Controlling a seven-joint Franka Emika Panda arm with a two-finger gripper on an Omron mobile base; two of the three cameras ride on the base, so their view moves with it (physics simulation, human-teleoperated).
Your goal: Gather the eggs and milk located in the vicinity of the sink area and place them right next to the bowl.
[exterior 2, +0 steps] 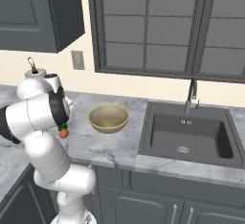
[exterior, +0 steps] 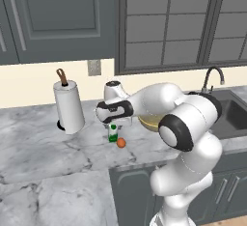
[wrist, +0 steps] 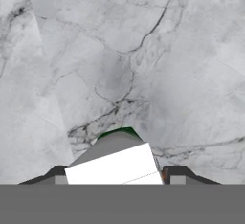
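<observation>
Nearest your hand camera stood the small white milk carton with green lower band and green cap [wrist: 115, 163], its white top and a sliver of green rising between the two dark finger tips of the two-finger gripper [wrist: 114, 173]. You had the jaws set close against the carton's two sides, narrowed to about its width; whether they truly pressed on it you could not tell. Beneath the carton lay the grey-veined white marble counter [wrist: 143, 50].

In your left base view the gripper [exterior: 114, 123] hung directly over the milk carton [exterior: 113, 134], which stood upright on the marble counter [exterior: 43, 148]. One small orange-brown rounded egg [exterior: 121, 143] lay on the counter just beside the carton, on the side toward the counter's front edge. Take the wide, round, tan-yellow bowl with a pale speckled inside [exterior: 149, 121] as your landmark: carton and egg sat near it, on the side away from the dark grey rectangular recessed sink with its curved dark metal faucet [exterior: 231, 114]. A tall white paper towel roll on a dark stand [exterior: 68, 105] stood farther from the bowl, beyond the carton.

In your right base view the bowl [exterior 2: 108, 117] sat between the sink [exterior 2: 186, 134] and the egg [exterior 2: 63, 133], which peeped out from behind the white arm.
</observation>
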